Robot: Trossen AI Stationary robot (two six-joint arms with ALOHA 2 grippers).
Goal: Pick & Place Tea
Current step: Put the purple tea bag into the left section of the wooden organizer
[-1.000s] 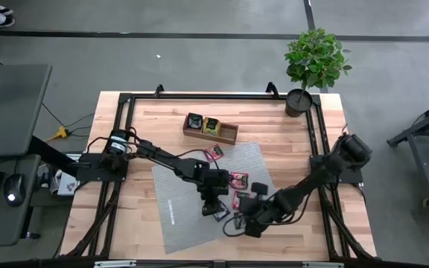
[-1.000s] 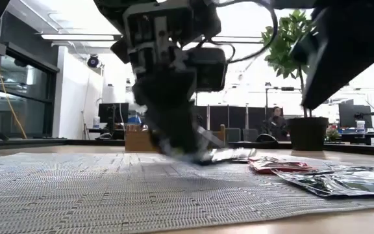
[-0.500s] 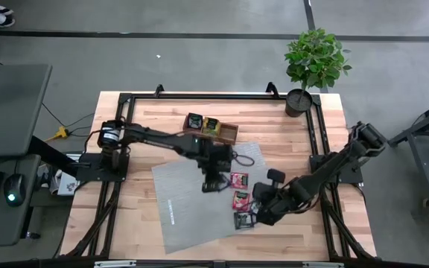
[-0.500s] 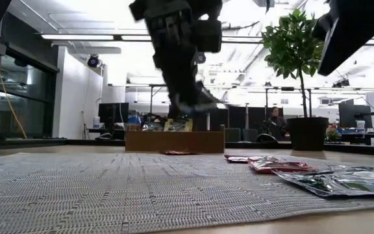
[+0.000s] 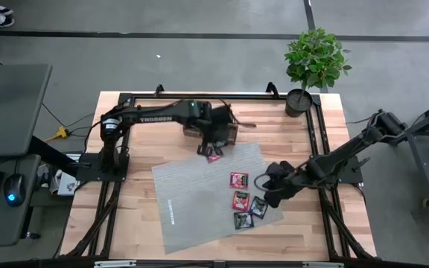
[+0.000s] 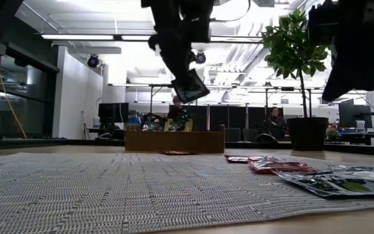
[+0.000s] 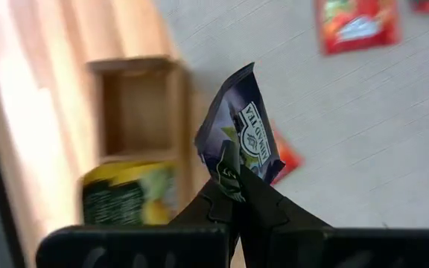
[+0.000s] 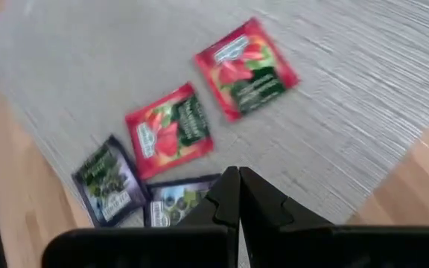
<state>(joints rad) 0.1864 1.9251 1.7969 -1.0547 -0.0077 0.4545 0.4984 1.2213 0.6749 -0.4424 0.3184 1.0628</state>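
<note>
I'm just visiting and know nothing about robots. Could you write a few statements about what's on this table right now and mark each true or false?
1. The left gripper pinches a dark tea bag. True.
2. The right gripper also holds a tea bag. False: it is shut with nothing in it, above the grey mat.
3. The wooden tray is completely empty. False: a yellow-green tea bag sits in one compartment.
4. Two red tea bags and two dark ones lie near the right gripper. True.
5. A potted plant stands at a table corner. True.
</note>
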